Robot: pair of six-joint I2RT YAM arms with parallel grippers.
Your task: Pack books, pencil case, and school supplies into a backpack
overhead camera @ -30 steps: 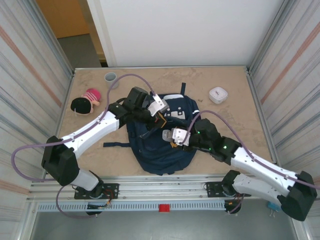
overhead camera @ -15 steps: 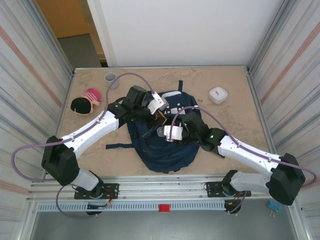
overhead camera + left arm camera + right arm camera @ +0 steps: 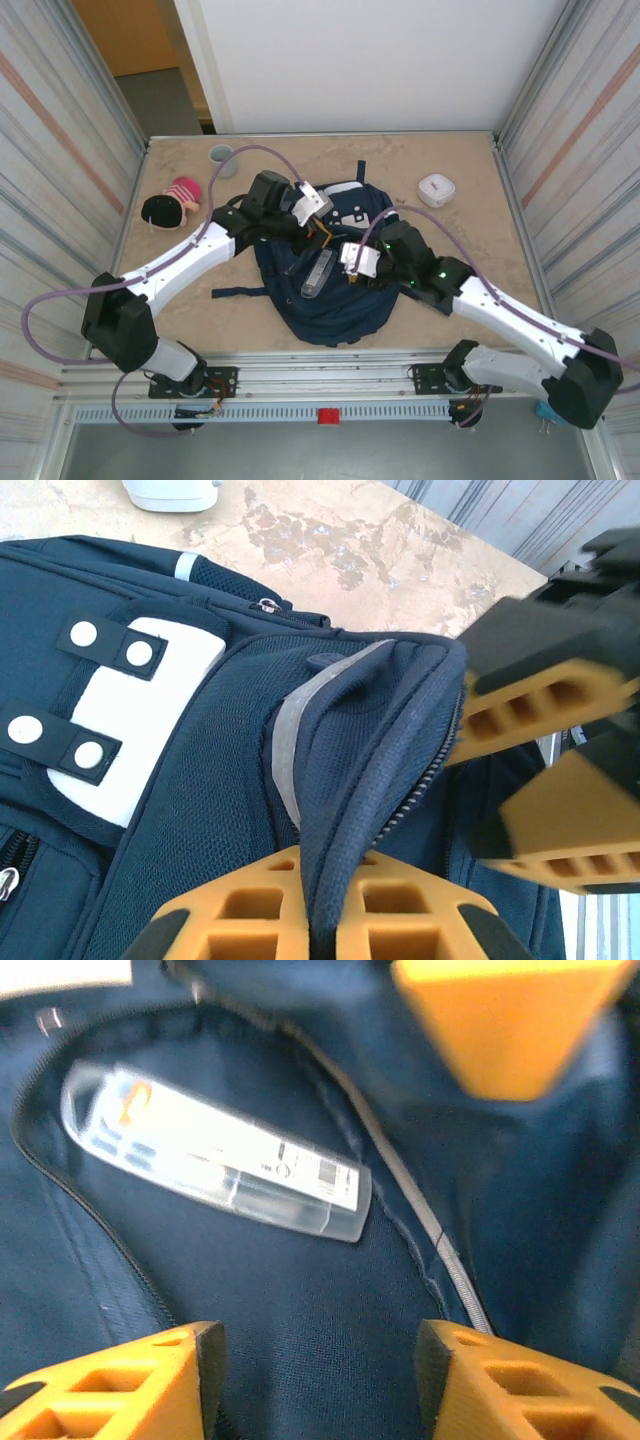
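I see the backpack [image 3: 330,315] flat at the surface's [image 3: 470,170] centre. Left pincer [image 3: 318,910] pinches its pocket rim; right pincer [image 3: 320,1360] hangs spread over 1 clear case [image 3: 215,1165] lying in the open pocket.

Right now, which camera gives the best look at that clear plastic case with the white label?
The right wrist view: the clear plastic case lies large, just beyond the open right claw, on the navy fabric backpack, its label print visible though blurred. The top view shows the case as a small pale sliver.
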